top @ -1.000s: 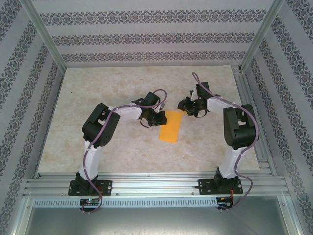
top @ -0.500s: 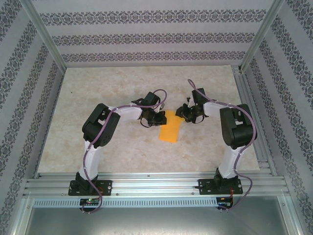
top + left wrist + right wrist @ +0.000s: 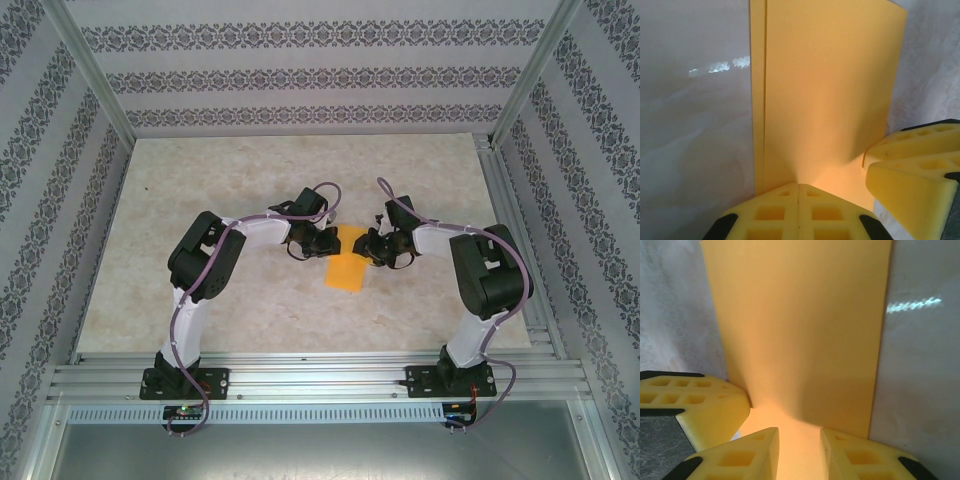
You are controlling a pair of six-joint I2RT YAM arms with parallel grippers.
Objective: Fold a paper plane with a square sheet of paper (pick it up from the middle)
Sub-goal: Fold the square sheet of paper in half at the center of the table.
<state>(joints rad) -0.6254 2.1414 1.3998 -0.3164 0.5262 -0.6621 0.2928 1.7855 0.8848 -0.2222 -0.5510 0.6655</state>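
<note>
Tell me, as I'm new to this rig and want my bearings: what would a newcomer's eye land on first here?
The bright orange-yellow paper, folded to a rectangle, lies in the middle of the pale marbled table. Both arms curl in on it: the left claw is shut at its left side, the right claw partly open at its right, paper running between its fingers.

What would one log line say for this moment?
paper: folded, on table | left gripper: shut, at paper's edge | right gripper: jaws apart, over opposite edge
</note>
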